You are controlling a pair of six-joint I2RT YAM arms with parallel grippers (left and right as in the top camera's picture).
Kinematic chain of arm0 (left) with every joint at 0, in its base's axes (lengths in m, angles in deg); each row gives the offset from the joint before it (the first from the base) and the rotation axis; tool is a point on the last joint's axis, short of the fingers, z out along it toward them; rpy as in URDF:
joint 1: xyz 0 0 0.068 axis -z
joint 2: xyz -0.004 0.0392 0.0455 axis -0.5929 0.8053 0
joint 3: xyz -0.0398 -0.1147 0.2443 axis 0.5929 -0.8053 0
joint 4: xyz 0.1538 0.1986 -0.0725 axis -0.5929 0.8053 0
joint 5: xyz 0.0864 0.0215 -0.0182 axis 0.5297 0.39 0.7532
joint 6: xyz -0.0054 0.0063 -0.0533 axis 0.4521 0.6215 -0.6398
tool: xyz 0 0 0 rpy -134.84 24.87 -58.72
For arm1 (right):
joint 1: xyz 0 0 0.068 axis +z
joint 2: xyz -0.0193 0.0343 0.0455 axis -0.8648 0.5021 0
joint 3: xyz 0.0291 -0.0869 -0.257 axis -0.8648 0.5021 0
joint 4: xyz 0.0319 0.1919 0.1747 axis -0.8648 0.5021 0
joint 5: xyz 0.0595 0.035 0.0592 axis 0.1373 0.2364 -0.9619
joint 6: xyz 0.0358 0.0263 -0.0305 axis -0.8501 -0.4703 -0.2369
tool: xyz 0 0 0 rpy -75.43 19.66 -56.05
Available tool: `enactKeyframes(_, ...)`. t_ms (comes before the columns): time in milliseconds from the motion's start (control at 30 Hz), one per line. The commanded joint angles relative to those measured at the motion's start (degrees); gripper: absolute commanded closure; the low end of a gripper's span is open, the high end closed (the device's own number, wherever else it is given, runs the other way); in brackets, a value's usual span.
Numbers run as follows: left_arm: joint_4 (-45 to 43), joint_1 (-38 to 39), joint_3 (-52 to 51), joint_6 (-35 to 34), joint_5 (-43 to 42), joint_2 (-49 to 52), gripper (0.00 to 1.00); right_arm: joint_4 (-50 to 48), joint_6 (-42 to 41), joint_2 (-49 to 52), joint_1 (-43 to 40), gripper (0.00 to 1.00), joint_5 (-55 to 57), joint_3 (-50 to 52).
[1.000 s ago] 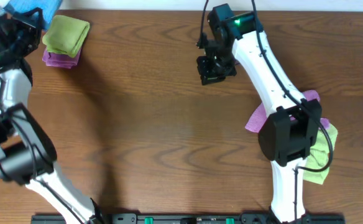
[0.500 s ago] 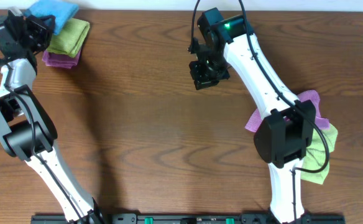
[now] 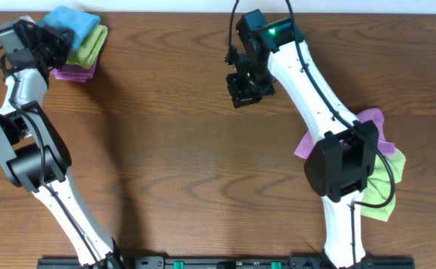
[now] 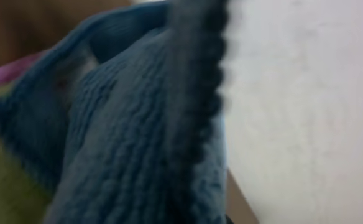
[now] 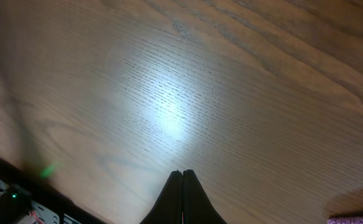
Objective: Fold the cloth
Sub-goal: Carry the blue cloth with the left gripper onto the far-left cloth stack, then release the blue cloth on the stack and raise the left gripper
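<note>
Sky-blue terry cloth [image 3: 72, 18], bunched rather than flat, tops a small stack at the far left corner of the brown wooden table [image 3: 173, 149]. It lies directly against the left pincer [image 3: 54, 41]. Beneath it sits a folded lime-green cloth [image 3: 92, 46], and under that a purple cloth [image 3: 72, 72], both just beside the same pincer.

From the left wrist camera, the blue cloth [image 4: 125, 143] fills most of the view, blurred and very close. A sliver of green [image 4: 1, 180] shows below it and a trace of purple [image 4: 7, 71] to one side. The left pincer's fingers cannot be made out there, so it cannot be told whether they are parted or clamped on the fabric.

The right pincer [image 3: 245, 96] hangs above bare wood near the far middle of the table, well apart from the blue cloth. Its wrist camera shows the two dark fingers pressed together at the tips [image 5: 182, 186], with nothing between them and pale, glare-lit tabletop [image 5: 169, 93] below.

Well to the right of that pincer, around the right arm's base, lie a second purple cloth [image 3: 306, 143] and a second lime-green cloth [image 3: 388, 175], partly hidden by the arm.
</note>
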Motion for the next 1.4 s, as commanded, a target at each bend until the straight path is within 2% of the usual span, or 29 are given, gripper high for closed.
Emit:
enactKeyframes(0,3.06,-0.02,1.18,1.05,1.99,0.33,0.95,-0.35,0.11,-1.05,0.59,0.98,-0.22,-0.83)
enactKeyframes(167,6.43,-0.13,1.18,1.33,1.55,0.33,0.94,-0.87,0.11,-1.05,0.79,0.98,-0.24,-0.83)
enactKeyframes(200,6.40,-0.33,1.18,1.33,1.01,0.33,0.91,-0.87,0.11,-1.05,0.83,0.98,-0.24,-0.83)
enactKeyframes(333,6.99,-1.49,1.18,1.29,-1.77,0.33,0.02,-0.90,0.13,-1.05,1.07,0.98,-0.24,-0.83)
enactKeyframes(867,16.22,-3.69,1.20,3.67,-9.75,-1.03,0.04,-2.58,0.11,-1.05,1.11,0.98,-0.24,-0.83)
enactKeyframes(1033,22.01,-3.85,1.20,9.75,-8.98,-4.39,0.04,-1.33,0.15,-1.14,0.94,0.98,-0.20,-0.85)
enactKeyframes(1267,36.35,-2.93,1.20,24.20,-0.46,-16.39,0.04,-1.09,3.56,-1.18,-0.07,0.98,0.24,-1.11)
enactKeyframes(1300,37.94,-2.64,1.20,25.53,-0.02,-17.97,0.04,-1.77,4.87,-1.18,-0.20,0.97,0.44,-1.11)
enactKeyframes(1367,41.00,-1.92,1.20,28.41,0.85,-21.40,0.05,-3.74,7.10,-1.18,-0.50,0.68,2.32,-1.11)
